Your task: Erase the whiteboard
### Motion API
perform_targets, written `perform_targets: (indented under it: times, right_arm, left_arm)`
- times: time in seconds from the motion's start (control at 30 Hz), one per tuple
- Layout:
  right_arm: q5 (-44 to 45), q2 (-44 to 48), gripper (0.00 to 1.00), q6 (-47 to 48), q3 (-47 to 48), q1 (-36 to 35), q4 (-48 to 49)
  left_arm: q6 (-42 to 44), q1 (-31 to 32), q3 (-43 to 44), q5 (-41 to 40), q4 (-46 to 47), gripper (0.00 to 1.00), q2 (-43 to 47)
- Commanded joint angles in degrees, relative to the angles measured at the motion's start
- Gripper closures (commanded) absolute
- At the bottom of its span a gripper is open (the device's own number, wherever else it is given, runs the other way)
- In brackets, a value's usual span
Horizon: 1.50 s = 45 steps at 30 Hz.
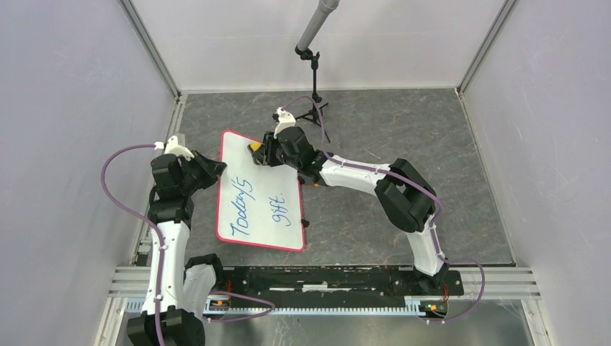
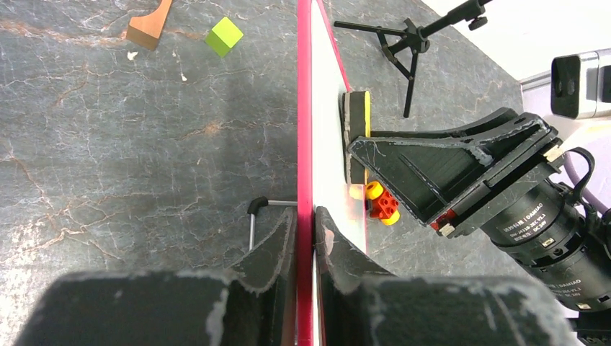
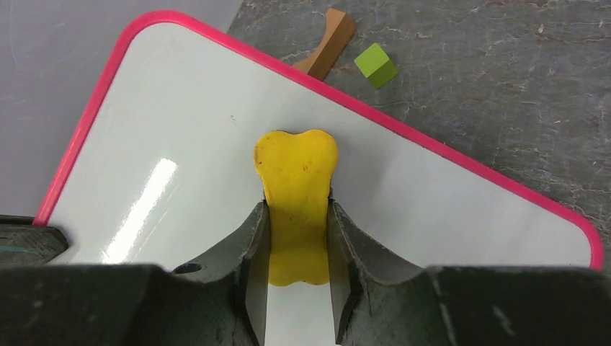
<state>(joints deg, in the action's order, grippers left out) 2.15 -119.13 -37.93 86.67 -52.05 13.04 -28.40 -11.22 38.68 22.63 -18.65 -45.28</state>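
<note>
The whiteboard [image 1: 274,205], white with a red-pink rim, is held at a slant above the dark table with blue writing on its near half. My left gripper [image 1: 214,171] is shut on the board's left rim, seen edge-on in the left wrist view [image 2: 305,144] between the fingers [image 2: 277,249]. My right gripper [image 1: 261,153] is shut on a yellow eraser [image 3: 297,173] and holds it flat on the board's far end [image 3: 180,144]. The eraser also shows in the top view [image 1: 255,148] and, from the side, in the left wrist view [image 2: 356,130].
A black microphone stand [image 1: 314,72] rises at the back of the table. A brown wooden piece [image 3: 326,43] and a green cube [image 3: 375,64] lie on the table behind the raised board. A small red and yellow toy [image 2: 382,204] lies beside the board. Grey walls enclose the table.
</note>
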Motion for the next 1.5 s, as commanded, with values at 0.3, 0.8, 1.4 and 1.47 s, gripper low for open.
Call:
perform_targets:
  times: [0.3, 0.8, 1.4, 1.47]
  right_arm:
    - [-0.14, 5.75, 0.73, 4.12, -4.76, -9.04, -5.49]
    - [1.55, 5.58, 0.73, 7.89, -1.06, -15.06, -6.77]
    - [2.04, 9.09, 0.73, 4.92, -17.03, -7.84, -2.14]
    - [1.58, 9.31, 0.73, 4.62, -16.48, -8.17, -2.43]
  left_arm:
    - [-1.01, 0.68, 0.14, 2.77, 1.96, 0.98, -0.25]
    - [-0.95, 0.65, 0.0, 2.67, 1.87, 0.98, 0.02]
    - [-1.13, 0.65, -0.07, 3.03, 1.96, 0.98, 0.3]
    - [-1.12, 0.68, -0.08, 3.03, 1.99, 0.98, 0.33]
